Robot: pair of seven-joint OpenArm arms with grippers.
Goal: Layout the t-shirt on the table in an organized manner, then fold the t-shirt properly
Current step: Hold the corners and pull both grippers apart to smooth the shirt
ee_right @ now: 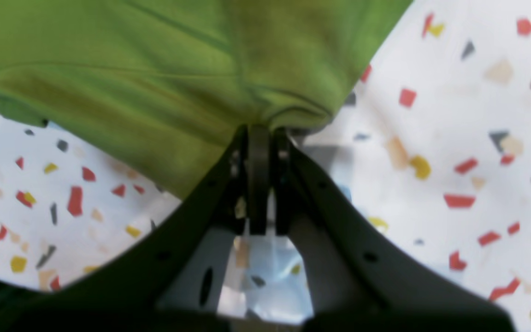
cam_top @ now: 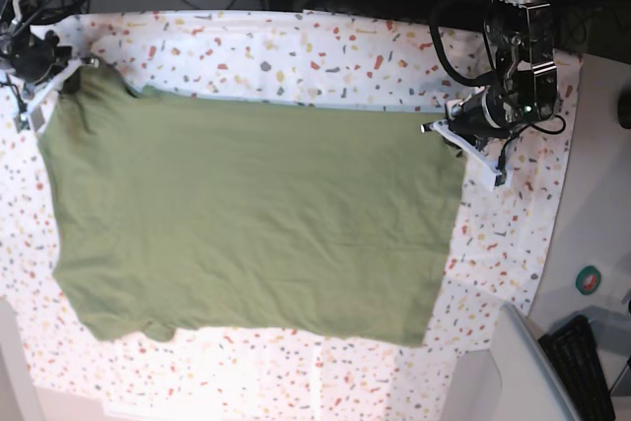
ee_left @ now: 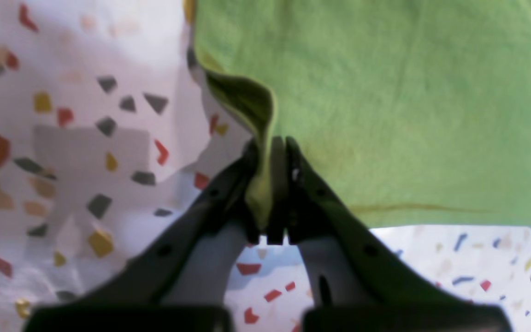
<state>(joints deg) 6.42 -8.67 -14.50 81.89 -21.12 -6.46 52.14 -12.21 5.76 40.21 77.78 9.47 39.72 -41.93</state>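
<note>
In the base view the near edge of the worktop (cam_top: 513, 273), with its white confetti-flecked cover, shows bare along the bottom. Just beyond it the t-shirt (cam_top: 256, 224) lies spread across the middle of the worktop as a broad olive-green sheet, mostly flat, with a small rumple at its near left corner.

At the shirt's far right corner, the left gripper (ee_left: 272, 184) has its fingers (ee_left: 300, 184) pressed together on a pinch of cloth; the left wrist view shows a fold of green hem bunched between them. At the shirt's far left corner, the right gripper (ee_right: 260, 152) is likewise closed on the edge of the cloth. There the fabric gathers into the tips, though the blur makes it hard to tell how much of it is caught.

The shirt looks light, soft and limp. It should drape and sag wherever it is not supported, and slide easily over the smooth cover. A grip on a corner or a seam, where the cloth is doubled, is likely to hold better than one on a single layer. Pulling the two held corners evenly away from each other should keep the far edge taut, while uneven pull would probably skew the whole sheet.

The laying-out seems nearly done, and the folding not yet begun.
</note>
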